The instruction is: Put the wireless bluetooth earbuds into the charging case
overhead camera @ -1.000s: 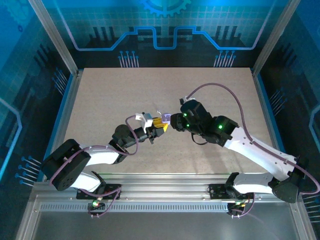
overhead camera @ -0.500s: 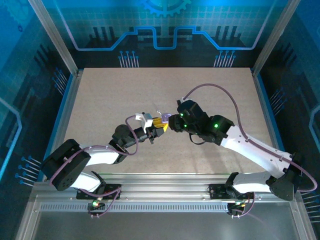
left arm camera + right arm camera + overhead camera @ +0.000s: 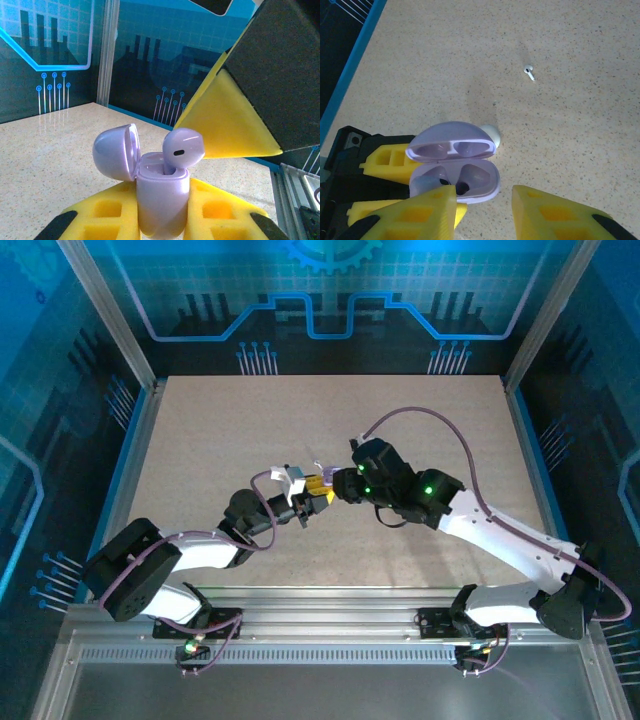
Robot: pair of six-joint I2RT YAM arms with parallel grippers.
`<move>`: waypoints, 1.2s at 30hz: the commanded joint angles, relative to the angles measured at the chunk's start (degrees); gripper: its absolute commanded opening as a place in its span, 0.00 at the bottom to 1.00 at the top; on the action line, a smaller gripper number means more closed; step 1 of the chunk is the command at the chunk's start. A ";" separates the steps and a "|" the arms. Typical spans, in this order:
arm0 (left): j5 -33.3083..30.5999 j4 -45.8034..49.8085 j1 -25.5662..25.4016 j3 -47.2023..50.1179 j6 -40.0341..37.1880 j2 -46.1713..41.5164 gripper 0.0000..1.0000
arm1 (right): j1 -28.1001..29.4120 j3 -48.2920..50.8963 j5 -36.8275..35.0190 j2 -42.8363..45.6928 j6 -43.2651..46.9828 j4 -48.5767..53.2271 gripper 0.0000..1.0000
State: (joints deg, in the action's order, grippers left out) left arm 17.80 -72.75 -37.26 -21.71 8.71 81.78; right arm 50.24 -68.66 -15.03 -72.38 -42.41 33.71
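The charging case (image 3: 162,195) is pale lilac and stands upright with its lid (image 3: 115,150) swung open. My left gripper (image 3: 162,220) is shut on its body. One earbud (image 3: 182,147) sits stem-down in a slot with its head sticking out. A yellow finger (image 3: 225,125) of my right gripper is right beside it. In the right wrist view the open case (image 3: 470,177) lies just beyond my right gripper (image 3: 484,192), which is open. Its left finger (image 3: 420,212) overlaps the seated earbud (image 3: 427,184). A second earbud (image 3: 529,71) lies loose on the table. The left gripper (image 3: 318,487) and the right gripper (image 3: 342,483) meet mid-table.
The speckled beige table (image 3: 200,440) is fenced by metal posts and blue panels. A small pale round shape (image 3: 492,133) peeks out behind the case lid; I cannot tell what it is. The right arm's purple cable (image 3: 440,420) arches above the table.
My right gripper has edged left, closer over the case held by the left gripper. The left arm has stayed still.
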 commanded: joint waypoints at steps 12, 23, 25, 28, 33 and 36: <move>0.72 -3.19 -0.01 -1.49 0.35 -0.12 0.20 | 1.24 -0.60 1.32 0.13 0.93 -2.49 0.35; 1.01 -2.96 -0.01 -1.43 0.40 -0.74 0.20 | 0.77 -0.60 1.39 2.12 2.56 -1.70 0.35; 1.07 -2.98 -0.01 -1.40 0.35 -0.99 0.20 | 0.69 0.06 2.01 2.72 3.06 -2.24 0.35; 1.18 -2.45 -0.01 -1.48 0.30 -1.59 0.20 | -0.18 1.65 3.04 4.33 3.43 -3.78 0.35; 1.26 -0.62 0.00 -1.32 -0.13 -3.14 0.20 | -3.93 2.39 7.03 6.35 4.85 -3.03 0.36; 1.53 0.23 -0.01 -1.04 -0.19 -4.05 0.19 | -6.90 2.18 10.51 6.91 6.03 -1.21 0.36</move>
State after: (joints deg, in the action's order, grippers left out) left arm 17.85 -72.29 -37.26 -21.71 8.91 79.53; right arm 45.50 -66.81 -8.73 -66.70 -38.52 31.42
